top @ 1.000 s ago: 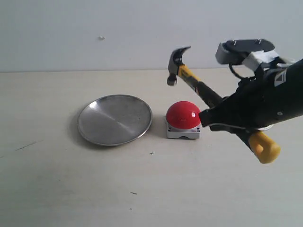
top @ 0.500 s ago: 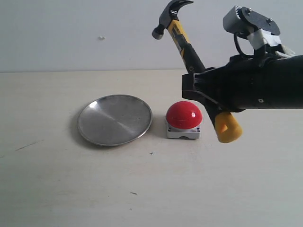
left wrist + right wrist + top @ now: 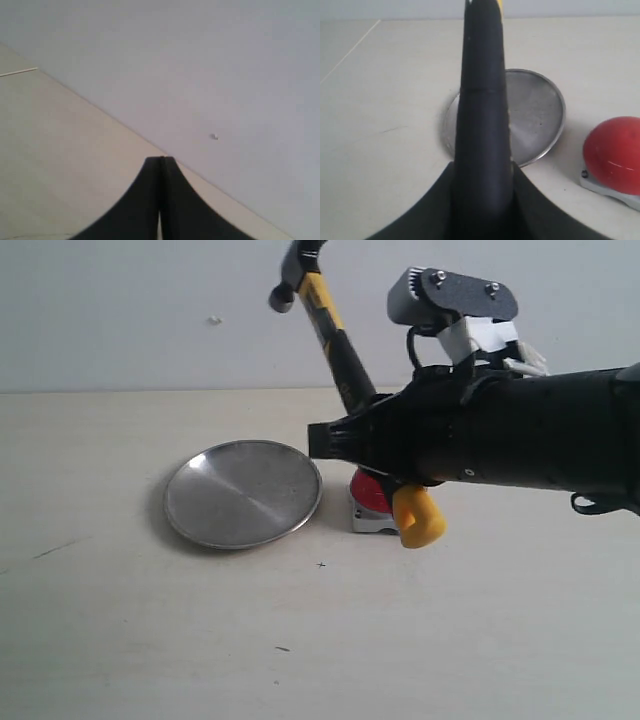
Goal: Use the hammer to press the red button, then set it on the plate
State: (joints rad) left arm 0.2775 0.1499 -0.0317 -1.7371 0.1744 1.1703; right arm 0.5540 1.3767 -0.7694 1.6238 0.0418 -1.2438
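Though the right arm covers much of the scene, the hammer (image 3: 338, 345) is plain in the exterior view. It is off the table (image 3: 150, 640), gripped on the black handle by the right gripper (image 3: 352, 438).
- Tilt: from the grip the shaft runs toward eleven o'clock. The dark head is at the top edge of the view, partly cut off, against the pale wall (image 3: 120, 300). The yellow butt sticks out below the grip toward five o'clock.
- Right wrist view: the handle (image 3: 482, 125) fills the middle. The right gripper (image 3: 482, 182) has its jaws clamped on it, one black finger on each side.
- Red button (image 3: 368, 492): it sits on the table on its grey base, mostly hidden behind the arm and the yellow butt. Only a slice of red dome and a corner of the base show. I cannot tell whether the butt touches it. In the right wrist view the red button (image 3: 615, 155) is partly in sight, cut off at the right edge, clear of the handle.
- Plate (image 3: 240, 490): it lies flat at nine o'clock of the button, just beside it, with nothing in it. In the right wrist view the plate (image 3: 535, 115) lies beyond the handle.
- Left gripper (image 3: 160, 167): seen only in its own wrist view. The jaws are pressed together and hold nothing, facing the table edge and wall.
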